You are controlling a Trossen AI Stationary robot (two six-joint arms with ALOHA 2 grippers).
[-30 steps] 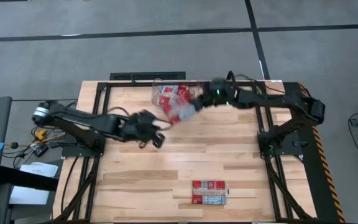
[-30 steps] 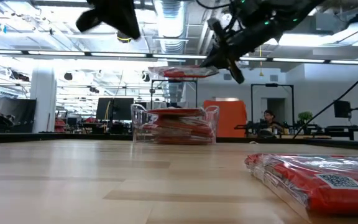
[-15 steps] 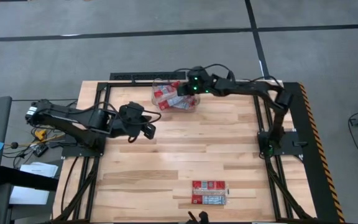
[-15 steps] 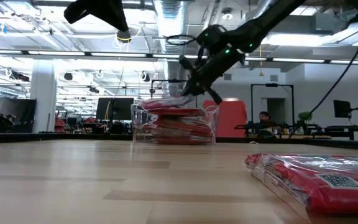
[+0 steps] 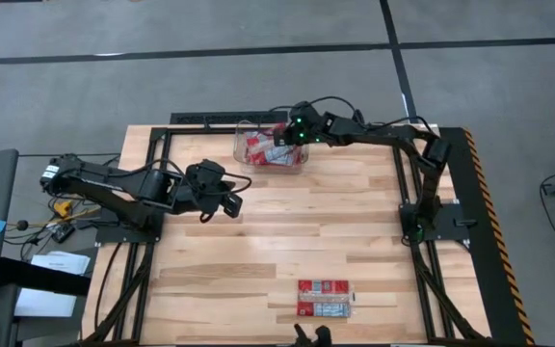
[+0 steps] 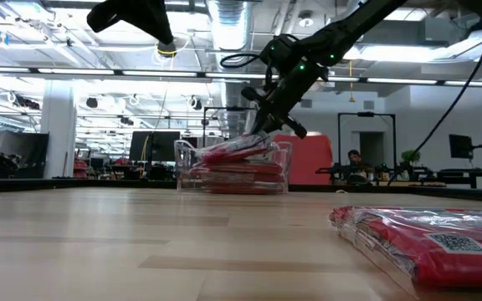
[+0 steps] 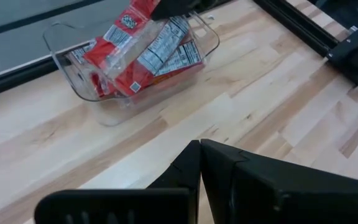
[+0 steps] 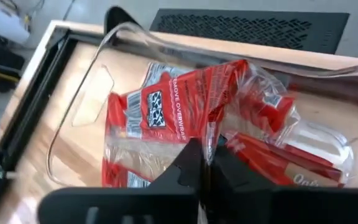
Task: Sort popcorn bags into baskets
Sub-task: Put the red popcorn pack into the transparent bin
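Note:
A clear plastic tub [image 5: 243,146] stands at the table's far edge, with red and white popcorn bags stacked flat inside it [image 7: 166,59]. My right gripper [image 5: 283,143] is over the tub, shut on one more red bag [image 8: 179,106], which slants across the stack. Two further bags [image 5: 324,299] lie stacked near the table's near edge and fill the low view's right foreground [image 6: 425,242]. My left gripper [image 5: 229,202] hangs above the table left of centre, shut and holding nothing. My right gripper pinches the red bag by its clear wrap at one end [image 8: 211,134] between the two fingers. It comes from above, slanting down from the table's right. The bag tilts in the hold: its held end [image 6: 256,144] is raised at the tub's rim and its other end [image 6: 212,157] rests on the stacked bags.
The tub's wall [image 6: 187,167] stands a little higher than the stack. Black frame rails run along the table's far edge [image 5: 210,120] and both sides. Bare wood lies between the tub and the near bags.
My right gripper has carried the red bag from the tub's near side, toward the far edge and down into the tub. The bag was lifted clear and level above the tub; now it slants with its free end on the stack. My left gripper has drawn back toward the table's left.

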